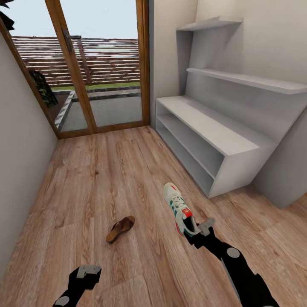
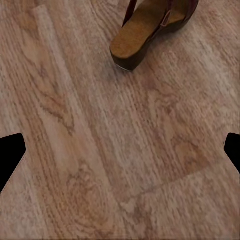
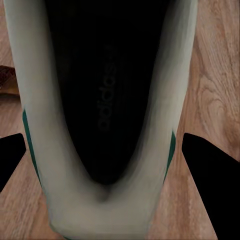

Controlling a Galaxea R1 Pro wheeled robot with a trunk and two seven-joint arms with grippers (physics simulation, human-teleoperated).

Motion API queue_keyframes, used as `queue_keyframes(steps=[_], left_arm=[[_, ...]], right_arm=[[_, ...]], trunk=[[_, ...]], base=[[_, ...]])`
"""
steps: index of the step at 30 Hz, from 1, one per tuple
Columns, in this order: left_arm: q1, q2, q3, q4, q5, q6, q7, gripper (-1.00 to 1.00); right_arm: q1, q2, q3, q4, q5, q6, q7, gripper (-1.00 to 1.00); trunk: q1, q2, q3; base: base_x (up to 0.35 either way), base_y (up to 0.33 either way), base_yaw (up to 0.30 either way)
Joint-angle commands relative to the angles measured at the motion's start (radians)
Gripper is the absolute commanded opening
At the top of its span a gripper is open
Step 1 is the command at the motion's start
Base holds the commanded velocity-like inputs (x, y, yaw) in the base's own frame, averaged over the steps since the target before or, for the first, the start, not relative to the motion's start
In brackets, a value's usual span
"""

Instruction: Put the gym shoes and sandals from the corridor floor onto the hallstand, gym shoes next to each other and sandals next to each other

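Head view: our right gripper [image 1: 197, 230] clamps a sneaker's [image 1: 178, 207] heel for carrying to the rack [image 1: 238, 145]; left gripper [image 1: 87, 271] is spread, empty.

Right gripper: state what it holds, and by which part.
The right gripper is at the heel end of the white lace-up sneaker with green stripes, a finger on either side; whether it actually grips cannot be told.
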Motion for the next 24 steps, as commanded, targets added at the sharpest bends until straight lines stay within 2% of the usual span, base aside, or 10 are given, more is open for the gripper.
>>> queue_keyframes(steps=[1, 16, 24], left_arm=[[-0.001, 0.001, 0.007, 0.001, -0.009, -0.002, -0.003, 1.00], [-0.002, -0.001, 0.004, 0.001, -0.010, -0.001, -0.031, 1.00], [-0.002, -0.001, 0.004, 0.001, -0.010, -0.003, -0.031, 1.00]], right_arm=[[-0.001, 0.000, -0.004, -0.006, 0.009, 0.003, 0.010, -1.00], [-0.003, -0.002, -0.005, -0.008, 0.010, 0.011, 0.017, -1.00], [-0.003, -0.002, -0.004, -0.012, 0.010, 0.011, 0.017, -1.00]], trunk=[[0.000, 0.000, -0.001], [0.000, 0.000, -0.001], [0.000, 0.000, -0.001]], base=[[0.145, 0.060, 0.000], [0.295, 0.132, -0.009], [0.320, 0.161, -0.232]])
